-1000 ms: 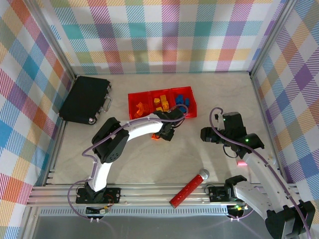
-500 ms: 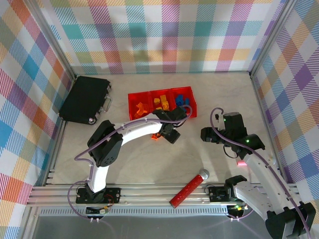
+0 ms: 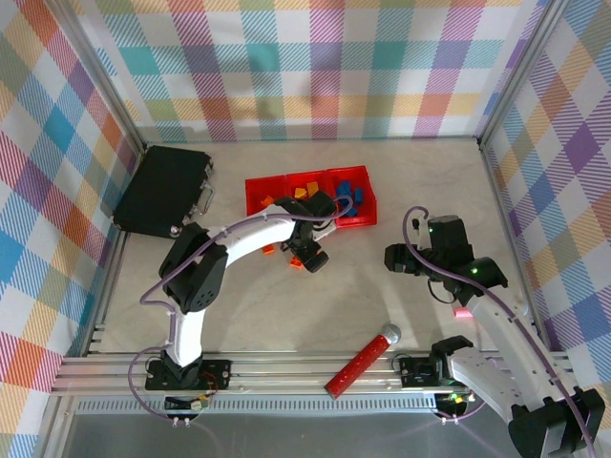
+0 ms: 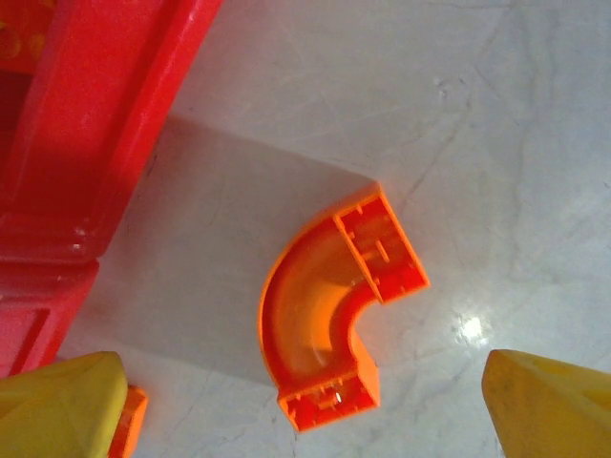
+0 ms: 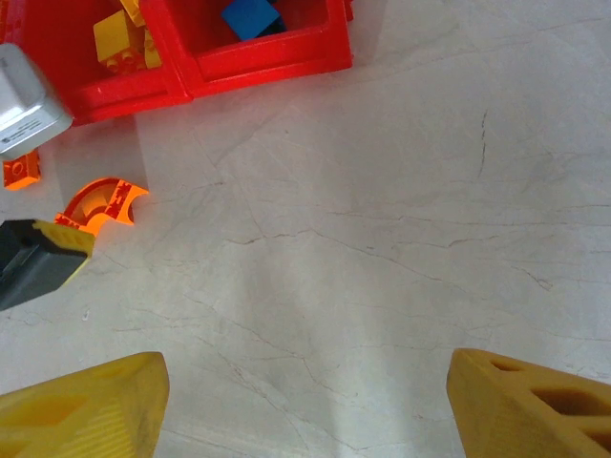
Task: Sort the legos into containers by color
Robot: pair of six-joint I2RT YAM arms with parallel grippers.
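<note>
shifted leftward beside the red bins (image 4: 95, 124), left claw (image 4: 305, 405) spread apart over the orange arch brick (image 4: 296, 315); right claw (image 5: 307, 401) apart too, unmoved.

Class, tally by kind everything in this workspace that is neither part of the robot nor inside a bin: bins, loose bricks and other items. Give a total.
bright red plastic open-top bins, joined in a row: 3
loose orange arched plastic brick: 1
loose small orange plastic brick: 1
flat black case: 1
long red cylinder with silver ball end: 1
loose pink block: 1
Total: 8
</note>
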